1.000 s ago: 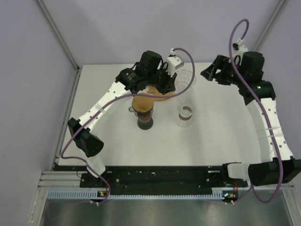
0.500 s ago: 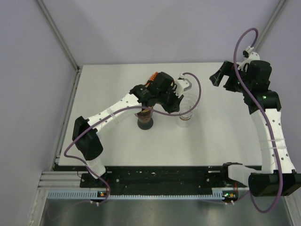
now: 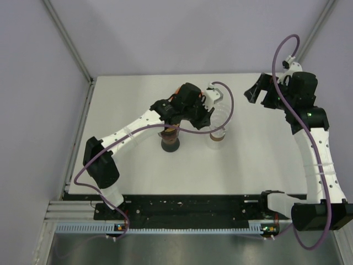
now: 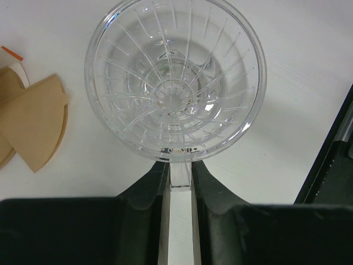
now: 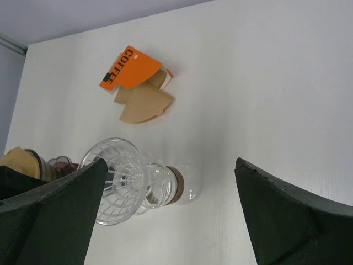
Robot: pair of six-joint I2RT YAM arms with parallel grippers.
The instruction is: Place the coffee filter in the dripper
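Note:
The clear glass dripper (image 4: 175, 83) stands over the mouth of a glass carafe (image 5: 182, 185) with a brown collar, and I cannot tell whether it rests on it. My left gripper (image 4: 180, 172) is shut on the dripper's small glass handle; in the top view this gripper (image 3: 211, 114) is beside the dripper (image 3: 221, 116). Brown paper coffee filters (image 4: 36, 128) lie fanned on the table left of the dripper, also in the right wrist view (image 5: 144, 104). The dripper holds no filter. My right gripper (image 5: 171, 165) is open, empty and raised at the back right (image 3: 257, 93).
An orange package marked COFFEE (image 5: 128, 67) lies against the filters. A dark carafe (image 3: 170, 139) with a brown filter on top stands left of the glass carafe (image 3: 219, 136), partly under my left arm. The black front rail (image 3: 193, 207) runs along the near edge.
My left gripper lowered the dripper toward the glass carafe. My right arm drew back slightly to the right.

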